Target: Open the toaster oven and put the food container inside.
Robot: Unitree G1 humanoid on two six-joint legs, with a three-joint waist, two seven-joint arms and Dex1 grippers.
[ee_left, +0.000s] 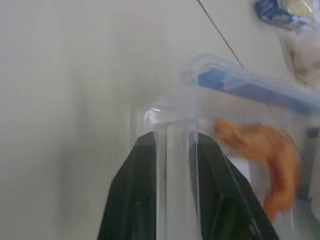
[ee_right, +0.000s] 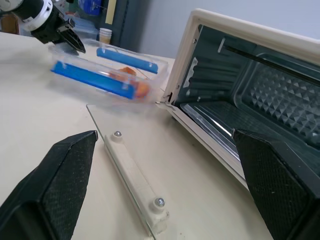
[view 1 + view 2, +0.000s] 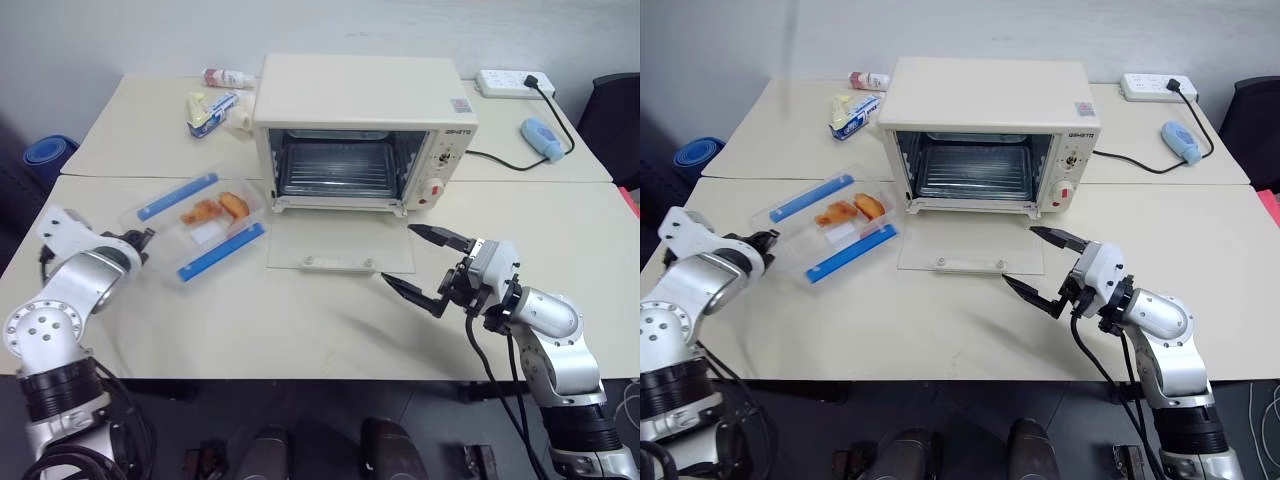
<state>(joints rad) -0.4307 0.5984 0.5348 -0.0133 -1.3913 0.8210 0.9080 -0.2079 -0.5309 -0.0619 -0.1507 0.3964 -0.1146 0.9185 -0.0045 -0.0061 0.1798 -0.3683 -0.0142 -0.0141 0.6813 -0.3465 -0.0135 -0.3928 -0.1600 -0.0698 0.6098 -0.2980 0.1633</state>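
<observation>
- My right pincer [image 3: 428,267] hangs nearest me over the front of the worktop [image 3: 300,330], its two black fingers spread wide with nothing between them, pointing toward the open oven.
- My left pincer [image 3: 143,240] sits at the left, at the near-left end of the food container [image 3: 200,225]. In the left wrist view its fingers [image 1: 137,190] stand close together with the clear end wall of the box between them, so I read it as clamped on the container's edge, though the view is blurred and I can't swear the grip is firm.
- The food container is held just off the worktop by my left pincer, just left of the lowered door, blue side clips on both long sides and orange pieces inside.
- The glass door [image 3: 340,245] lies flat on the worktop, handle toward me, so the opening step looks done.
- Behind it the toaster oven [image 3: 360,120] stands with its cavity and wire rack exposed, well within reach.
- Step in hand, as I judge it: lifting the container and carrying it toward the oven. Next I need to bring it over the door and slide it level into the cavity; a grip on one thin wall could let it tip.
- Snack packets [image 3: 212,110] and a power strip [image 3: 512,83] lie at the back.
</observation>
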